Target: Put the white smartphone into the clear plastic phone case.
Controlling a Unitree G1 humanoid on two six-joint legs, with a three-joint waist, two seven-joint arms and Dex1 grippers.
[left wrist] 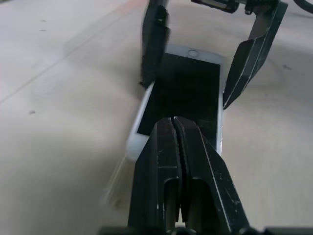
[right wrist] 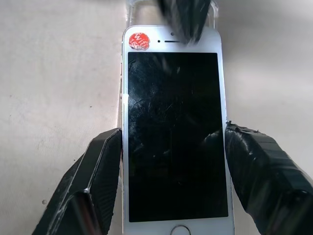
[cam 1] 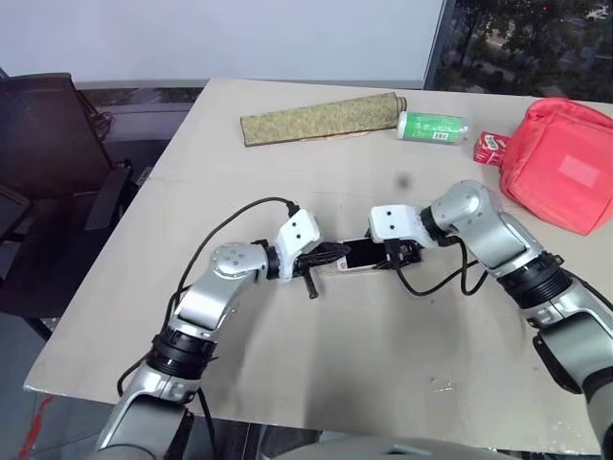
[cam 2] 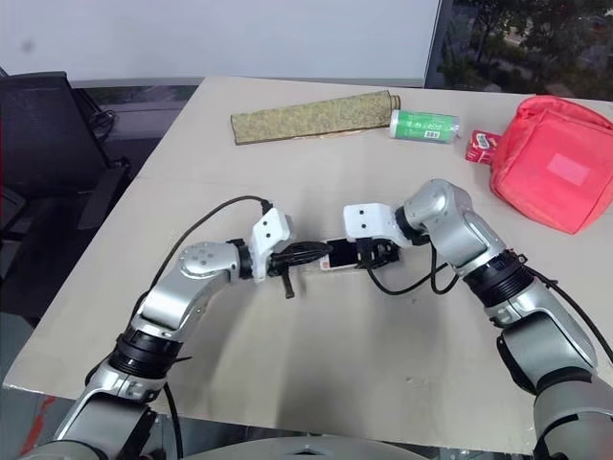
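Beige tabletop point(cam 1: 316, 383) carries the work near its middle, with a dark office chair point(cam 1: 48, 125) off its left edge. At centre lies the white smartphone point(right wrist: 173, 137), screen up, flat on the table, long axis running left to right between the two grippers. Its home-button end points toward the right gripper point(cam 1: 391, 255); its earpiece end, bearing a small red sticker point(right wrist: 139, 40), points toward the left gripper point(cam 1: 330, 257).

Right gripper: fingers spread to the phone's width, one against each long edge, clamping it. Left gripper: fingers point(left wrist: 178, 161) pressed together with nothing between them, tips poised over the phone's earpiece end.

The clear plastic phone case point(right wrist: 131, 14) appears as a faint transparent rim just past the earpiece end and along one long edge; how far the phone is seated in it cannot be told.

Judgement: the seating step is in hand. The next move calls for pressing the earpiece end down into the shell while the right gripper steadies the body.

Farther off along the back edge: a rolled mat point(cam 1: 321, 118), a green-labelled bottle point(cam 1: 433, 126), a small red packet point(cam 1: 488, 147) and a red pouch point(cam 1: 560, 163).
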